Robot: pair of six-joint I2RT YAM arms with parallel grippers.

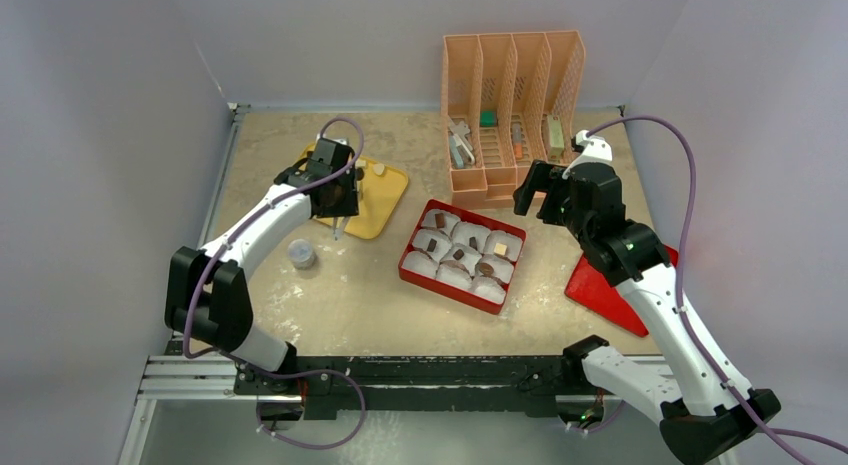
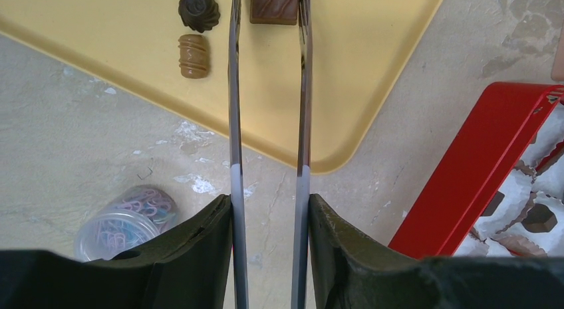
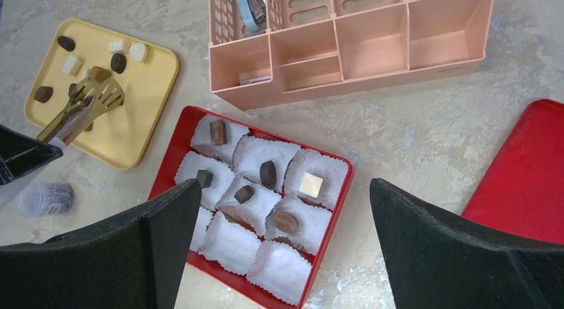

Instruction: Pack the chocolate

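Observation:
My left gripper [image 1: 335,190] [image 2: 269,209] is shut on metal tongs [image 2: 233,123] [image 3: 83,109], which reach over the yellow tray [image 1: 385,190] [image 2: 372,76]. A brown rectangular chocolate [image 2: 274,6] lies between the spread tong blades; whether they touch it is unclear. A dark swirl piece [image 2: 198,10] and a tan ridged piece [image 2: 193,55] lie to its left. Several more pieces sit on the tray [image 3: 133,129]. The red box [image 1: 440,288] [image 3: 166,166] holds white paper cups, several with a chocolate [image 3: 267,173]. My right gripper [image 1: 545,190] [image 3: 284,188] is open high beside the box.
A peach desk organizer [image 1: 510,105] [image 3: 372,50] stands behind the box. A red lid [image 1: 620,285] [image 3: 525,183] lies at the right. A small clear jar of coloured clips [image 1: 300,252] [image 2: 126,222] stands left of the tray's near corner.

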